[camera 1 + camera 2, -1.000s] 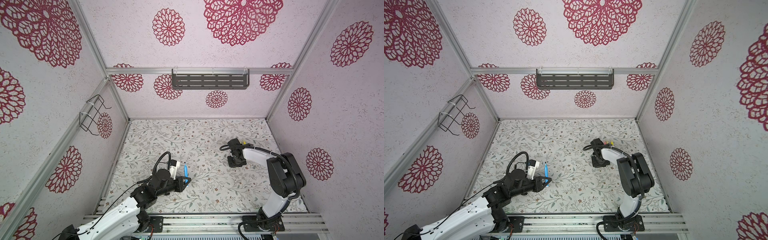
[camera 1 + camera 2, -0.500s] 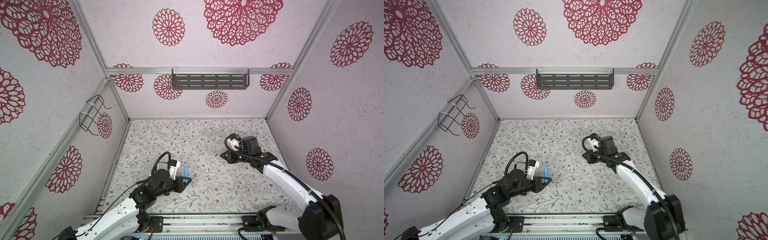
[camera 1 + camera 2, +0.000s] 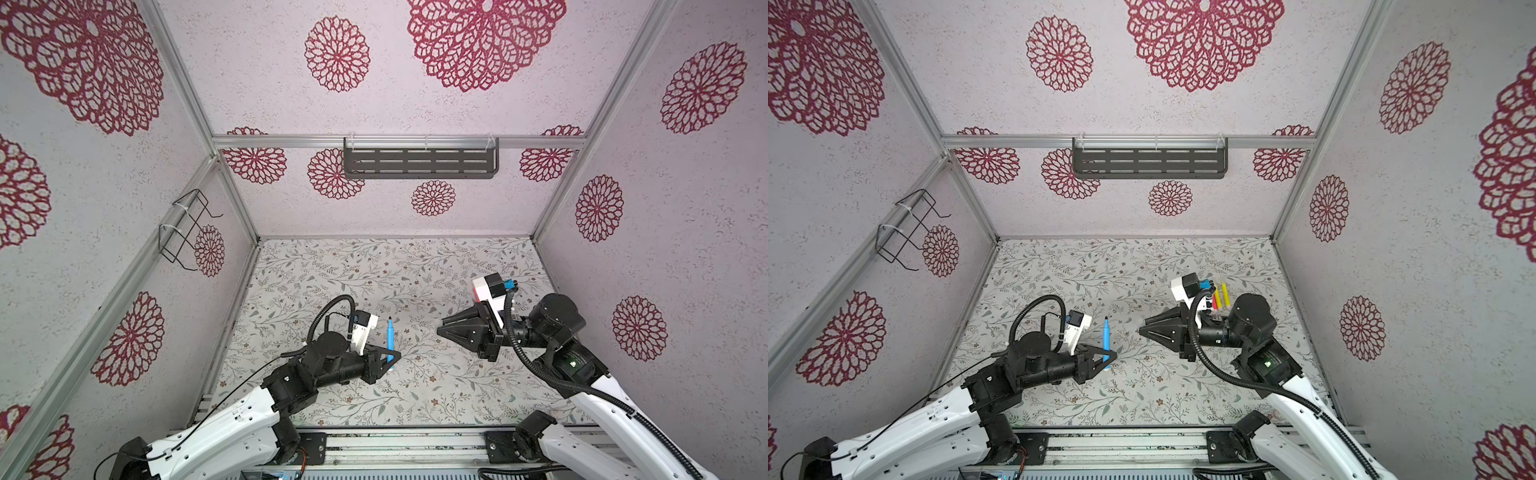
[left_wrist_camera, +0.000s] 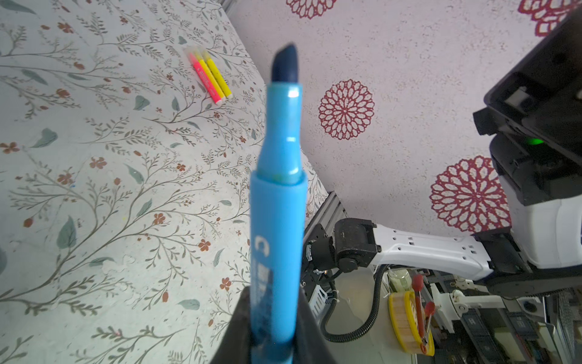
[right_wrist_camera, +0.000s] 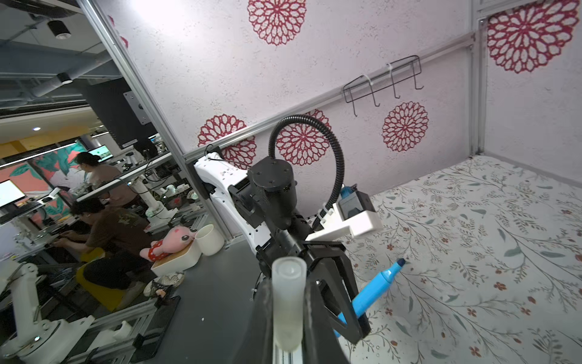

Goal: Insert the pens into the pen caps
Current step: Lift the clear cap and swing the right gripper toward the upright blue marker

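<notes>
Left wrist view: the left gripper (image 4: pixel 272 310) is clamped on a blue pen (image 4: pixel 278 205), tip bare; the right gripper (image 5: pixel 288 285) pinches a clear cap (image 5: pixel 288 309).

Walls (image 3: pixel 270 75) patterned with crimson rosettes, slotted shelf (image 3: pixel 419 163) hung at the back, wire rack (image 3: pixel 185 230) tied to a side rail (image 3: pixel 124 282), floral-printed bench (image 3: pixel 374 266).

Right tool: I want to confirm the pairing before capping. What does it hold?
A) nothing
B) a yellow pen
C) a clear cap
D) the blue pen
C: in the right wrist view a clear cap sits clamped in the right tool; the blue pen is in the left tool.
</notes>
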Robot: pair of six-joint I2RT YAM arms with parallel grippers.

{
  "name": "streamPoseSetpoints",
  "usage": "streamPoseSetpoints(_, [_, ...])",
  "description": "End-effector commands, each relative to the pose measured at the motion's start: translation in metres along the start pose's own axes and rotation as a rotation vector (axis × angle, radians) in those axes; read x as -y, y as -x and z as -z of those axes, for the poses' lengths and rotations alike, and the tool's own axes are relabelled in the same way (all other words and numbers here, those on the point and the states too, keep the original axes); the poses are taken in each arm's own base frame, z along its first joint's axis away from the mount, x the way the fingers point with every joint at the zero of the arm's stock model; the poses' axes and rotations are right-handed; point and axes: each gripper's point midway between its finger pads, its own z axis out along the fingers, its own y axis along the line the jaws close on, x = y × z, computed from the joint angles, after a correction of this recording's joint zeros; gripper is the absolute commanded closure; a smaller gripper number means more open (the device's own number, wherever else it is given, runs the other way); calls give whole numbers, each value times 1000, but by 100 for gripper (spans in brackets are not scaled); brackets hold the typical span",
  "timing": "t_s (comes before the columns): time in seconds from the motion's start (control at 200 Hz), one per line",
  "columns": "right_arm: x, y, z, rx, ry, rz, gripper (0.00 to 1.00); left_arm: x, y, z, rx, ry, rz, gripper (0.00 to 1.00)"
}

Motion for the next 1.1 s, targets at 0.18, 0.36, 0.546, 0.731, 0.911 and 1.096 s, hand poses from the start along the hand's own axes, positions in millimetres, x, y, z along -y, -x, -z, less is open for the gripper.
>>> streamPoseSetpoints(0.18, [-51, 23, 7, 93, 237, 89, 95, 32, 15, 3, 80, -30, -116, 100])
streamPoseSetpoints(0.36, [-61, 35, 9, 135, 291, 75, 95, 34, 20, 7, 130, 1, -140, 100])
streamPoseSetpoints(0.546, [-43, 61, 0, 199, 228, -53, 94, 40, 19, 6, 133, -1, -164, 100])
streamPoseSetpoints(0.731, [-26, 95, -6, 299, 200, -200, 96, 42, 15, 6, 125, 3, -177, 100])
streamPoseSetpoints(0.911, [-9, 108, -10, 332, 140, -292, 100, 46, 12, 9, 130, -1, -193, 100])
streamPoseSetpoints(1.096, [9, 113, -13, 370, 97, -416, 100, 53, 11, 12, 136, -17, -209, 100])
